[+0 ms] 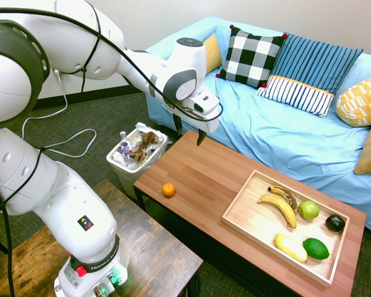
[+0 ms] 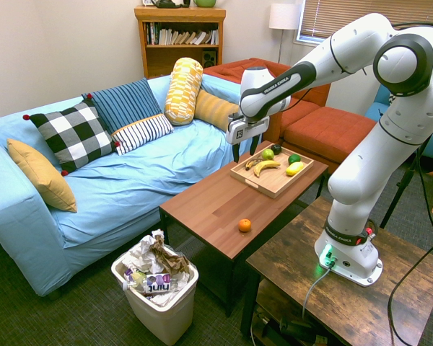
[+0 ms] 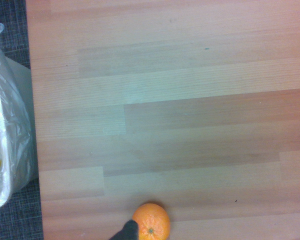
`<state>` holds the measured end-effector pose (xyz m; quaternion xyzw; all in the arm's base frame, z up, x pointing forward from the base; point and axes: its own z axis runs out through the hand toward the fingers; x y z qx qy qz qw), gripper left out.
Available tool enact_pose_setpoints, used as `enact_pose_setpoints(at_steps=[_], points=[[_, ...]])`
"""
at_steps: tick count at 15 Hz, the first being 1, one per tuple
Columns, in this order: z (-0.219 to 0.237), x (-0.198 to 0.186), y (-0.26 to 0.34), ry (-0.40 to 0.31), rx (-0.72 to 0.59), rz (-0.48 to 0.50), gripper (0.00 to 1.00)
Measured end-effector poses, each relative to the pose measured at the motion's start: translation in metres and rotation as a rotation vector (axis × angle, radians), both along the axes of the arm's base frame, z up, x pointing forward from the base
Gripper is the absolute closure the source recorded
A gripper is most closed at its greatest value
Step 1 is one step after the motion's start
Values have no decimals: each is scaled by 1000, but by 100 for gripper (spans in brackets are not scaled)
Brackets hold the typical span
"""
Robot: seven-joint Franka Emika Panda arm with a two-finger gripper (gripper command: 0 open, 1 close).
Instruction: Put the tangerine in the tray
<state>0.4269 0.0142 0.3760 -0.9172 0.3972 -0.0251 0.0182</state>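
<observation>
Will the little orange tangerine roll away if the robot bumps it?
Probably, yes. The tangerine is round and sits alone on the smooth table near its edge, so a sideways nudge could send it off. It looks small and likely light. The open hand hangs above the table, so coming straight down seems safest.

In the wrist view the wastebasket [image 3: 7,125] is cut off at the edge — a dark sliver overlaps the tangerine [image 3: 152,222].

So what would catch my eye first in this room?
Probably the big white arm, its open hand hanging above the coffee table. Then the lone tangerine near the table's edge, apart from the wooden tray of fruit at the other end. Behind runs a blue-covered sofa with patterned cushions.
</observation>
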Motion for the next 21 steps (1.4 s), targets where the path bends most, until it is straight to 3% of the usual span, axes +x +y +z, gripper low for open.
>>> enact_pose_setpoints(at_steps=[4,13,21], points=[[-17,4,5,23,2,9,0],[-163,2,37,163,10,62,0],[-243,-7,49,275,6,76,0]])
